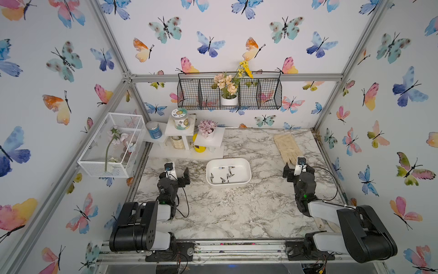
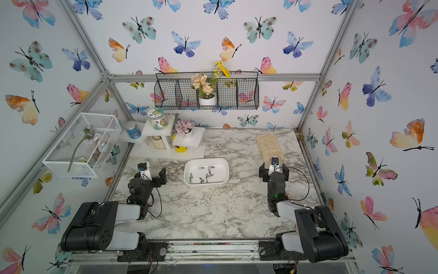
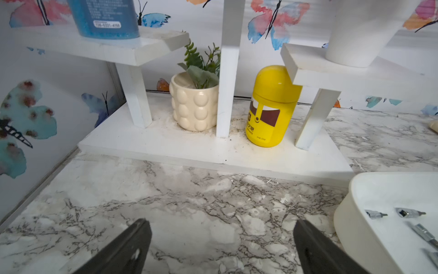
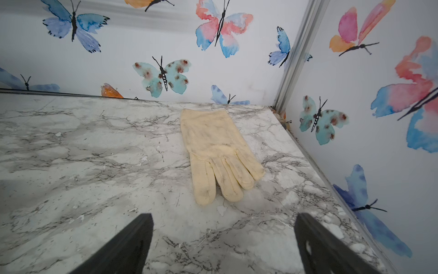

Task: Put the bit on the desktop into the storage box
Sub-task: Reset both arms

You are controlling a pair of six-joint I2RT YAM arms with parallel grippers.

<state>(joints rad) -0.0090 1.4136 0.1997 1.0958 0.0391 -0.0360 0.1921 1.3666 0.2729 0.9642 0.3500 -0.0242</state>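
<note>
I use the box (image 1: 242, 175) as my reference: it sits on the desktop (image 1: 237, 213), roughly mid-table, open side up. Several bits (image 1: 221, 167) lie scattered on its floor, and every bit I can make out in both top views is inside it. Some lie near the far wall and some toward the near-left corner.

The left gripper (image 3: 221, 222) hangs just left of the box, low over bare marble, with its jaws spread wide. Its wrist view catches the box's far-left corner at one edge. The right gripper (image 4: 224, 215) is well to the right of the box, its jaws also spread wide over bare marble.

A cream glove (image 4: 220, 154) lies flat beyond the right gripper, right of the box and further back. A white shelf stand (image 3: 213, 151) stands behind and left of the box, with a yellow jar (image 3: 270, 106) under it.
</note>
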